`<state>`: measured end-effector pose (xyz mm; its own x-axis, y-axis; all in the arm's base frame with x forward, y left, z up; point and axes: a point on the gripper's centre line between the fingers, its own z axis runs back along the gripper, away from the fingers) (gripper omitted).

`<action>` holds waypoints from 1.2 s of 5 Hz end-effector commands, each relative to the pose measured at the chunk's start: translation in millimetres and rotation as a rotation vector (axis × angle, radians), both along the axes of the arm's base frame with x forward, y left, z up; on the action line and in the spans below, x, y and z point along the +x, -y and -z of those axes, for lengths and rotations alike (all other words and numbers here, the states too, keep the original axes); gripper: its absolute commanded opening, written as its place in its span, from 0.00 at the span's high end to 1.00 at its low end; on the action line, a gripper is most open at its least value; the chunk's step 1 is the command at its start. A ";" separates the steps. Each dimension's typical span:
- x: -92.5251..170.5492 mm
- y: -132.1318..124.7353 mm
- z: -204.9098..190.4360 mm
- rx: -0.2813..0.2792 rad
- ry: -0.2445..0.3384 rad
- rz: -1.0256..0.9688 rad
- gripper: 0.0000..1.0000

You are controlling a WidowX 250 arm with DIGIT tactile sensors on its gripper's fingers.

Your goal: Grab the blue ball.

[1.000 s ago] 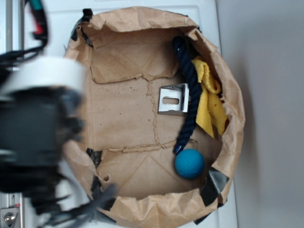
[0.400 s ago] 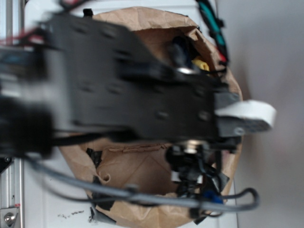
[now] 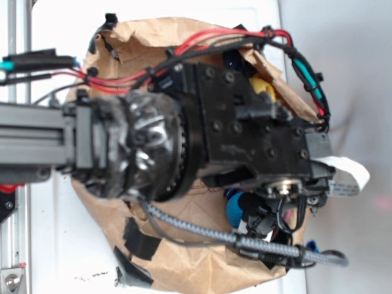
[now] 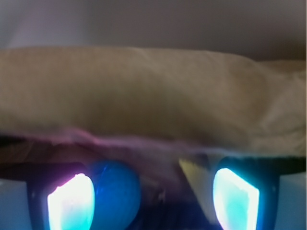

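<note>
The blue ball [image 4: 117,194] shows in the wrist view between the glowing fingers [image 4: 72,203], close to the left one and well clear of the right one. My gripper [image 4: 152,201] is open. In the exterior view the black arm covers most of the brown paper bowl [image 3: 184,266]. Only a sliver of the blue ball [image 3: 233,210] peeks out beneath the wrist, near the bowl's lower right. The gripper itself is hidden there under the arm.
The paper wall [image 4: 153,100] rises right in front of the fingers. A yellow cloth [image 3: 264,86] and a bit of dark rope [image 3: 231,59] show at the bowl's upper right. Cables [image 3: 245,244] loop over the lower rim. A pale yellow strip [image 4: 196,172] lies near the right finger.
The arm swung from the left edge across the bowl and now sits over its right half, hiding the bracket, the rope and most of the ball.
</note>
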<state>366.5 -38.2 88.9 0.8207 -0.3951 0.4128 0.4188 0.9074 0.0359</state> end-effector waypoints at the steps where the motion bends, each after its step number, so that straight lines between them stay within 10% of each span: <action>1: -49.8 16.8 -44.9 -0.010 0.047 0.134 0.00; 4: -56.6 39.9 -7.8 -0.029 -0.027 0.291 0.00; 6: -57.8 36.0 40.9 0.115 -0.145 0.319 0.00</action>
<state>316.6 -59.5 41.2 0.7103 -0.6637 0.2346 0.6747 0.7369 0.0422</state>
